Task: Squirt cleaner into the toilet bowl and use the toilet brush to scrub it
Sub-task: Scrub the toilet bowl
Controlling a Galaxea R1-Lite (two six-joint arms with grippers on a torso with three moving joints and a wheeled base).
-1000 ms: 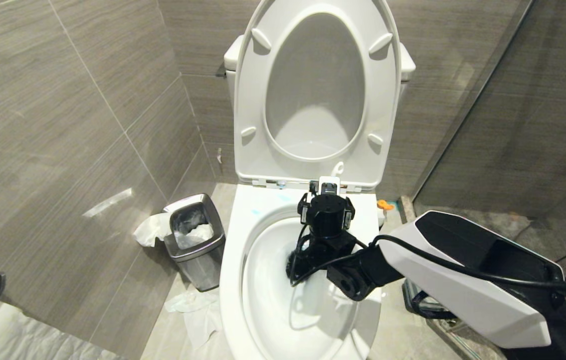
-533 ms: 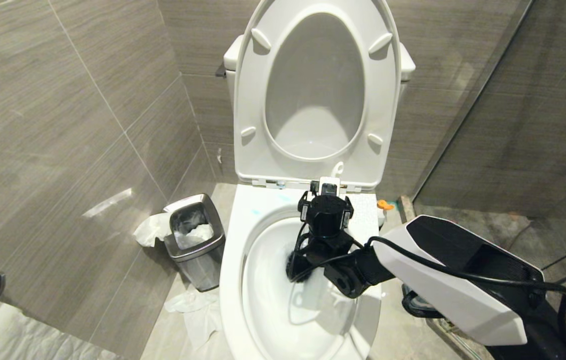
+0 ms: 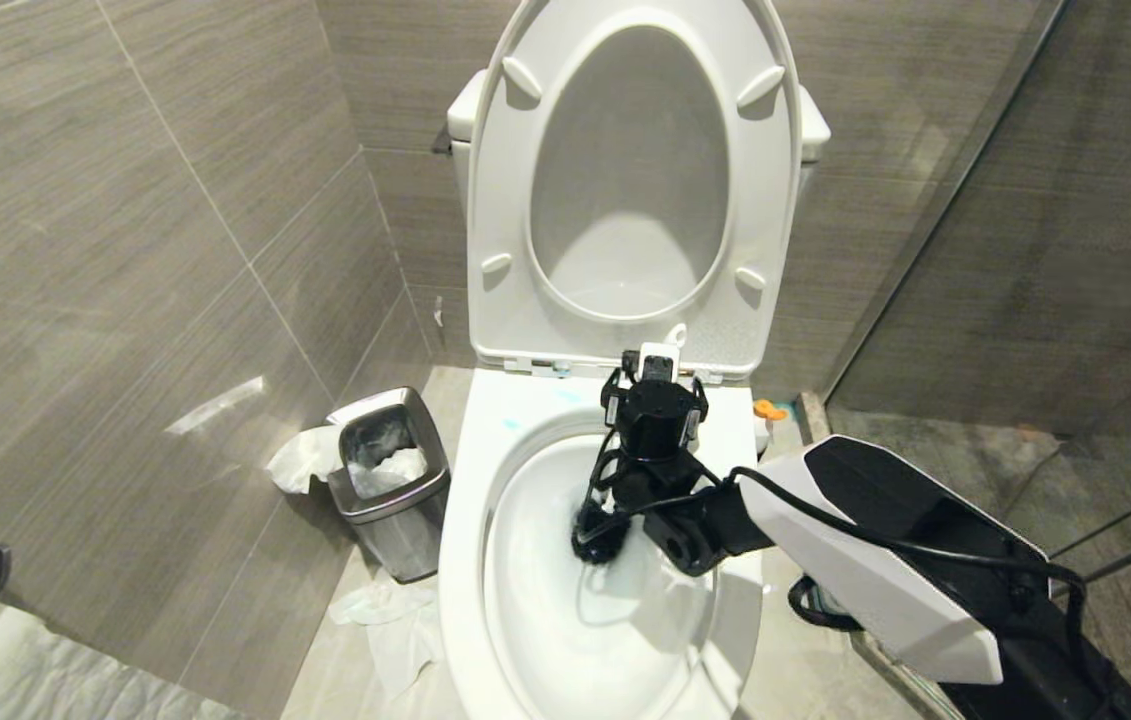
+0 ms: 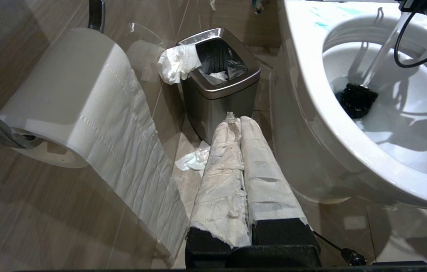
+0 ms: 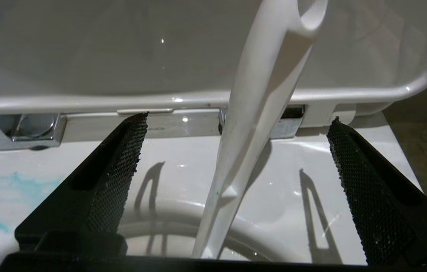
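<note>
**A:** Where is the brush?

**B:** The brush (image 3: 597,535) stands inside the bowl (image 3: 470,560), its black head low against the left inner wall. Its white handle (image 5: 251,124) slants up toward the hinges at the far rim. The right gripper (image 5: 236,151) hangs over the far part of the bowl with its jaws wide. The handle runs between them and touches neither pad.

**A:** How much room is there?

**B:** Little at the far side: the raised seat (image 3: 630,180) stands just behind the gripper, and the handle tip lies close to it. The near half of the bowl is open. A glass panel (image 3: 1045,220) closes the right side.

**A:** Any writing?

**B:** None readable. Pale blue cleaner (image 3: 511,424) smears the far-left rim.

**A:** What else is around?

**B:** A steel bin (image 3: 390,480) stands just left of the bowl, with crumpled tissue (image 3: 380,625) on the floor beside it. The left gripper (image 4: 236,124) is parked low on the left, its paper-wrapped jaws pressed together, beside a paper roll (image 4: 70,102).
</note>
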